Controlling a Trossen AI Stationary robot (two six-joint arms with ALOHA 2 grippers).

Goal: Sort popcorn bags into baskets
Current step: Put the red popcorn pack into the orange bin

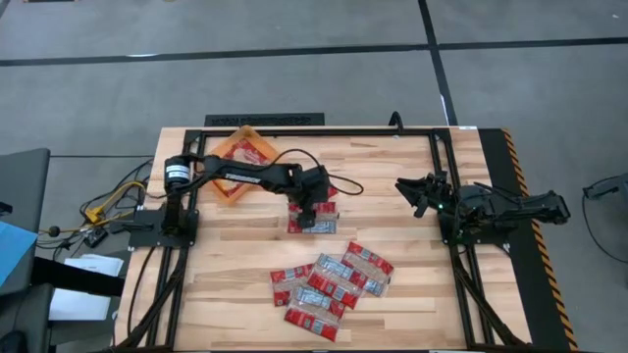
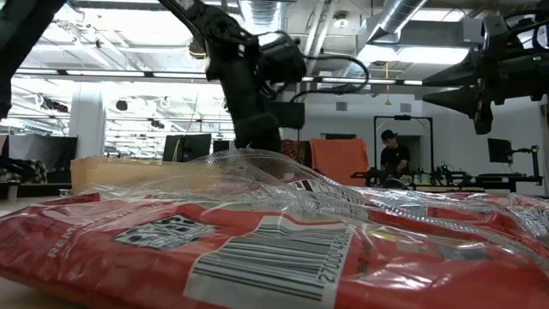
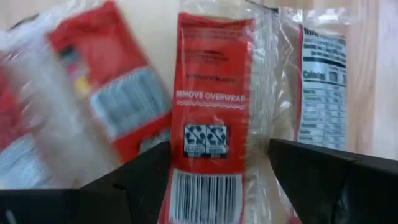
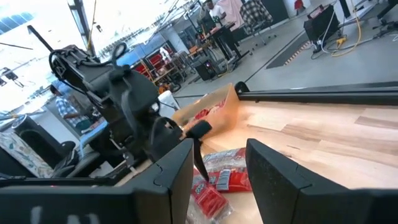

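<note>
Nearest the bottom edge of the high view, a loose cluster of popcorn bags [image 1: 332, 283] lies on the wooden surface [image 1: 235, 255], overlapping one another, below centre of the frame. None of these is touched by either arm.

Further up, near the centre of the frame, the left claw [image 1: 312, 212] hangs over a smaller pair of bags [image 1: 313, 218] set apart from the cluster. In the left wrist view its two dark fingers [image 3: 134, 180] are spread wide, one on each side of a red packet with a barcode [image 3: 208, 124], with gaps showing between fingers and wrapper, so the claw is released and not yet gripping. A second packet [image 3: 314, 74], label side up, lies just beside the first, and another lies blurred at the left of that view.

In judgement, the step in hand is the pick-up of this packet. The next move calls for settling lower, closing on the one wrapper alone without catching its neighbour, then carrying it to the basket.

Beyond, in the upper left of the surface, the orange basket [image 1: 235, 162] sits turned like a diamond, with at least one red packet already in it.

At the right of the frame, the right claw [image 1: 420, 192] waits above bare wood, fingers apart, holding nothing.
</note>
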